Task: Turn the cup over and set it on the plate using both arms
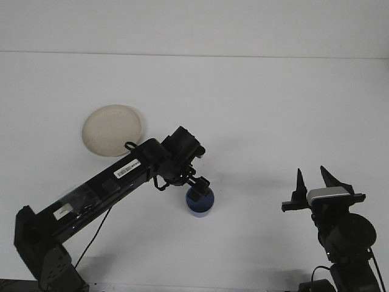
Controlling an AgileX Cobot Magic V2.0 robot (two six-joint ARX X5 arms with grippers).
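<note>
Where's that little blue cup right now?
In the front view, the blue cup stands near the table's middle, directly under the left gripper, right of and nearer than the plate.

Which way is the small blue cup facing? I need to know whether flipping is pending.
Mouth up. The small blue cup shows its open rim and hollow inside from above, with the left gripper reaching into its mouth.
</note>
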